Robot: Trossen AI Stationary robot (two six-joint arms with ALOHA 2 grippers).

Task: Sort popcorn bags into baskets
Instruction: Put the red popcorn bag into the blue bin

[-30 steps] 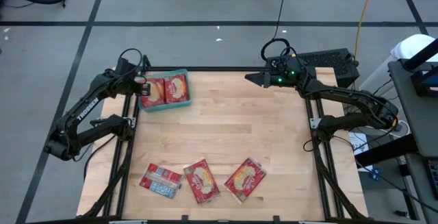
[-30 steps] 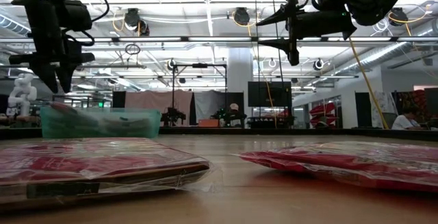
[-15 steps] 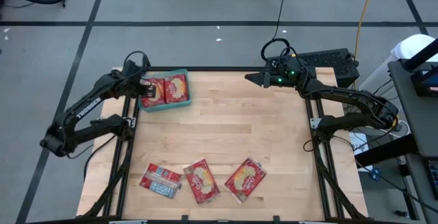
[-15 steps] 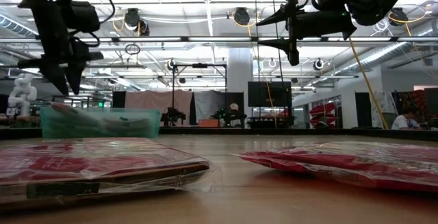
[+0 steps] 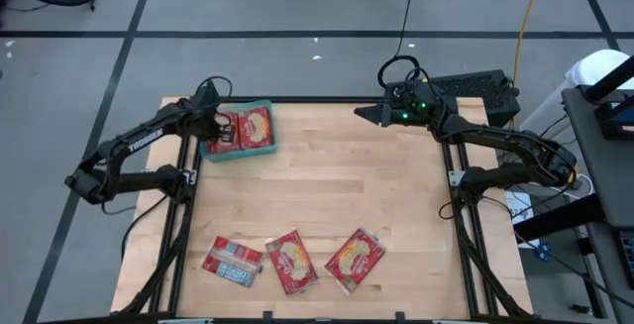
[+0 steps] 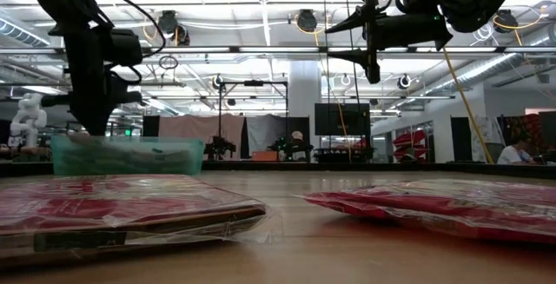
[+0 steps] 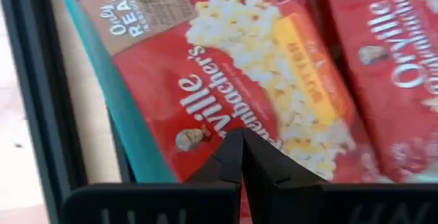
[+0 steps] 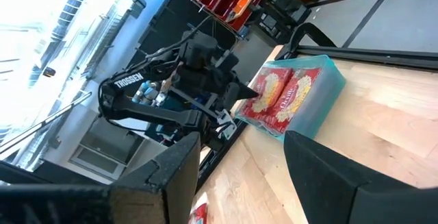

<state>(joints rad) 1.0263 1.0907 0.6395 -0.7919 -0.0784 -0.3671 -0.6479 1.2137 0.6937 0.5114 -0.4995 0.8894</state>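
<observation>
A teal basket (image 5: pixel 268 150) sits at the table's far left corner and holds two red popcorn packets lying flat side by side (image 5: pixel 256 126). My left gripper (image 5: pixel 222 132) is shut and points down over the left packet (image 7: pixel 226 66), level with the basket's rim (image 6: pixel 130 155) in the low view. The second packet (image 7: pixel 390 59) lies beside it. Three more packets lie flat along the near edge (image 5: pixel 232 262), (image 5: pixel 292 261), (image 5: pixel 355 259). My right gripper (image 5: pixel 359 113) hangs open, high over the far right part of the table (image 6: pixel 347 34). My left gripper comes from above with its shut fingertips (image 7: pixel 241 142) over the popcorn picture on the left packet in the basket. I cannot tell whether they touch the packet.
The middle of the wooden table (image 5: pixel 337 185) is bare. Dark frame rails run along the left side (image 5: pixel 178 215) and right side (image 5: pixel 461 215). A dark box (image 5: pixel 475 91) stands behind the far right corner.
My left gripper has moved toward the table's right edge, from beside the basket's left rim to over the left packet, and has come down to about rim height. The packets and my right arm have kept still.
</observation>
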